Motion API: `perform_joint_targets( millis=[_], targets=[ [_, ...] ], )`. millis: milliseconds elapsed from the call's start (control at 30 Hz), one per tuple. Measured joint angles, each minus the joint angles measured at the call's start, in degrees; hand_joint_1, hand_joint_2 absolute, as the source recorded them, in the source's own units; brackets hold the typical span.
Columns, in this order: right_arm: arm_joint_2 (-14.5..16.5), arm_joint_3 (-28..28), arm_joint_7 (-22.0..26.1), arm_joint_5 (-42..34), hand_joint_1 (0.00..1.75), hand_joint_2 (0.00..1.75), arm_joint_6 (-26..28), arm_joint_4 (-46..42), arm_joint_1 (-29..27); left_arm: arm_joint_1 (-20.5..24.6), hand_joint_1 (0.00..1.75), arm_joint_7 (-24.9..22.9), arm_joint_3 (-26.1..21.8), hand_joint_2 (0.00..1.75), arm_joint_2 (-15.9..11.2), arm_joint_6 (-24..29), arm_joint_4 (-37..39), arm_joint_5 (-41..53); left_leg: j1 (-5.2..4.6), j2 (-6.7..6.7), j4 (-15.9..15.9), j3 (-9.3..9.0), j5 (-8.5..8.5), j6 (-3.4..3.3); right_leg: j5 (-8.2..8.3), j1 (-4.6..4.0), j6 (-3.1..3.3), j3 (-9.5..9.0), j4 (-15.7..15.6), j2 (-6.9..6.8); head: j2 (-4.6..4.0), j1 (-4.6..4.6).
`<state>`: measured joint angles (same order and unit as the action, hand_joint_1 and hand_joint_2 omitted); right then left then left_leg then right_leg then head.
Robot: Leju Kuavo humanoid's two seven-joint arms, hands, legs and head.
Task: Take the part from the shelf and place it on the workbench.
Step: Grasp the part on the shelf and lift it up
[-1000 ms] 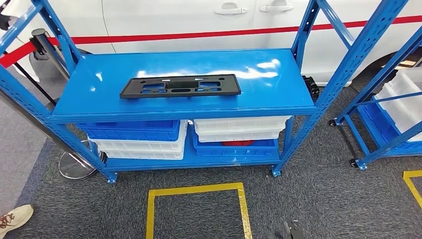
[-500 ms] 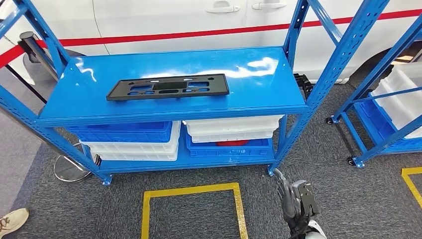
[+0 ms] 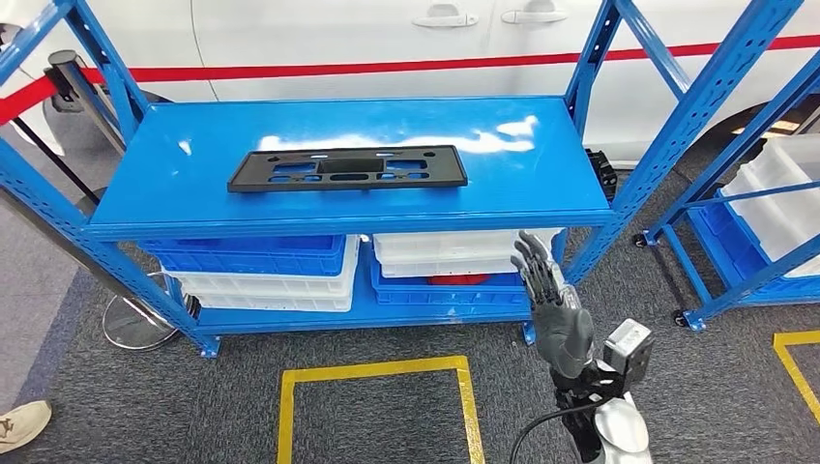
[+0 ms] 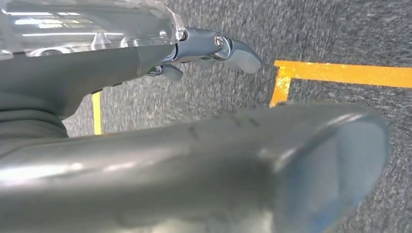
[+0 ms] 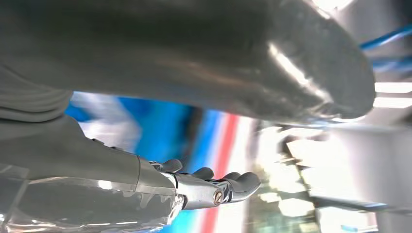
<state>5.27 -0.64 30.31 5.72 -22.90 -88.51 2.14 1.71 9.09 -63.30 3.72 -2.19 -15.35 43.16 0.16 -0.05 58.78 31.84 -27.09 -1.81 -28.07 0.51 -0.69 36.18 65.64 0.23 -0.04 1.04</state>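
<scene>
Right hand (image 3: 559,314) empty, fingers spread, lower right of frame below shelf (image 3: 174,208) edge. Part (image 3: 348,167) lies flat: may slide away. Left hand (image 4: 214,48) open and empty.

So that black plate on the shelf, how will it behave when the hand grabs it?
The black plate looks thin with cut-outs, so probably light and fairly stiff. Lying flat on the glossy shelf top, it may slide rather than lift; it won't roll.

- Beyond the hand we see white and blue bins (image 3: 454,259) stacked low
- Left of it, yellow floor tape (image 3: 377,368) on grey carpet
- Far behind, a white car (image 3: 406,39) behind a red barrier belt
</scene>
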Motion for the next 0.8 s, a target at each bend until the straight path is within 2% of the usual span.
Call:
perform_joint_targets(
  millis=[33, 67, 133, 233, 300, 367, 400, 433, 467, 533, 567, 600, 733, 800],
  targets=[
    [-0.04, 0.83, 0.54, -0.51, 0.00, 0.00, -0.27, -2.05, 0.24, 0.12, 0.00, 0.26, -0.73, 0.00, 0.17, -0.09, 0.14, 0.34, -0.13, -0.01, 0.05, -0.02, -0.09, 0.17, 1.16, -0.18, 0.36, -1.48, -3.27, -0.10, 0.00, 0.01],
    [-0.08, 1.64, 1.07, -0.99, 0.00, 0.00, -0.52, -3.98, 0.45, 0.26, 0.00, 0.51, -1.46, 0.00, 0.29, -0.16, 0.26, 0.68, -0.21, 0.00, 0.08, 0.02, -0.15, 0.38, 1.62, -0.37, 0.63, -2.33, -5.30, -0.16, 0.00, 0.02],
    [-0.22, 3.28, 2.07, -1.90, 0.00, 0.00, -0.90, -7.79, 0.66, 0.56, 0.00, 1.01, -2.97, 0.00, 0.46, -0.27, 0.50, 1.32, -0.25, 0.07, -0.02, 0.10, -0.17, 0.93, 1.54, -0.57, 0.91, -2.62, -6.47, -0.18, 0.00, 0.02],
    [-0.54, 5.57, 3.51, -3.18, 0.00, 0.00, -1.16, -13.22, 0.80, 0.91, 0.00, 1.77, -5.08, 0.00, 0.54, -0.39, 0.73, 2.22, -0.20, 0.09, 1.37, 0.46, -1.45, 1.76, 1.97, 0.02, 1.42, -3.33, -7.63, -0.17, 0.00, 0.16],
    [-0.63, 6.90, 4.24, -3.83, 0.00, 0.00, -1.39, -15.96, 0.95, 1.13, 0.00, 2.16, -6.22, 0.00, 0.63, -0.43, 0.90, 2.72, -0.01, 0.03, 5.41, 2.23, -3.83, 2.22, 2.02, 0.22, 1.69, -3.67, -8.01, -0.21, 0.00, 0.35],
    [-0.87, 8.35, 4.98, -4.50, 0.00, 0.00, -1.69, -18.62, 0.98, 1.27, 0.00, 2.53, -7.41, 0.00, 0.74, -0.52, 1.13, 3.22, 0.40, 0.03, 11.59, 5.34, -6.40, 2.70, 1.92, 0.22, 1.84, -3.73, -7.99, -0.22, 0.00, 0.38],
    [-1.07, 9.23, 5.43, -4.93, 0.00, 0.00, -1.83, -20.18, 0.96, 1.29, 0.00, 2.75, -8.09, 0.00, 0.78, -0.56, 1.24, 3.52, 0.64, 0.04, 14.02, 6.65, -6.97, 3.00, 1.85, 0.25, 1.84, -3.77, -7.96, -0.20, 0.00, 0.38],
    [-1.27, 10.15, 5.92, -5.39, 0.00, 0.00, -1.93, -21.82, 0.96, 1.32, 0.00, 3.01, -8.82, 0.00, 0.81, -0.63, 1.33, 3.82, 0.90, 0.05, 14.89, 7.26, -6.60, 3.30, 1.74, 0.31, 1.76, -3.85, -7.93, -0.15, 0.00, 0.38],
    [-1.47, 11.03, 6.38, -5.84, 0.00, 0.00, -1.99, -23.43, 0.96, 1.36, 0.00, 3.30, -9.53, 0.00, 0.82, -0.74, 1.40, 4.11, 1.17, 0.06, 13.63, 6.83, -5.18, 3.57, 1.60, 0.44, 1.58, -3.97, -7.84, -0.06, 0.00, 0.38],
    [-1.83, 12.65, 7.32, -6.72, 0.00, 0.00, -2.05, -26.52, 0.95, 1.57, 0.00, 3.91, -10.80, 0.00, 0.91, -1.06, 1.57, 4.66, 1.61, 0.04, 6.71, 3.68, -1.34, 4.02, 1.12, 0.73, 0.94, -4.22, -7.47, 0.10, 0.00, 0.39],
    [-2.02, 13.39, 7.79, -7.17, 0.00, 0.00, -2.10, -28.01, 0.95, 1.72, 0.00, 4.23, -11.40, 0.00, 1.02, -1.22, 1.69, 4.94, 1.62, -0.05, 3.53, 2.21, -0.21, 3.96, 0.83, 0.76, 0.55, -4.21, -7.13, 0.16, 0.00, 0.42],
    [-2.20, 14.08, 8.24, -7.61, 0.00, 0.00, -2.20, -29.41, 0.95, 1.85, 0.00, 4.53, -11.96, 0.00, 1.14, -1.38, 1.82, 5.21, 1.56, -0.15, 1.52, 1.31, 0.23, 3.71, 0.63, 0.71, 0.17, -4.16, -6.89, 0.19, 0.00, 0.43],
    [-2.90, 15.65, 9.43, -9.04, 0.00, 0.00, -2.81, -33.16, 0.88, 2.09, 0.00, 5.49, -13.56, 0.00, 1.39, -1.82, 2.04, 6.04, 1.17, -0.25, 0.48, 0.84, 0.00, 1.76, 0.23, 0.82, -1.09, -4.12, -6.66, 0.21, -0.01, 0.43],
    [-3.25, 15.90, 9.48, -9.40, 0.00, 0.00, -3.03, -34.24, 0.84, 2.22, 0.00, 5.63, -14.06, 0.00, 1.47, -2.06, 2.10, 6.08, 1.19, -0.18, 0.16, 0.50, -0.09, 0.84, -1.66, 0.92, -1.45, -2.51, -3.07, 0.07, 0.00, 0.40]
  ],
)
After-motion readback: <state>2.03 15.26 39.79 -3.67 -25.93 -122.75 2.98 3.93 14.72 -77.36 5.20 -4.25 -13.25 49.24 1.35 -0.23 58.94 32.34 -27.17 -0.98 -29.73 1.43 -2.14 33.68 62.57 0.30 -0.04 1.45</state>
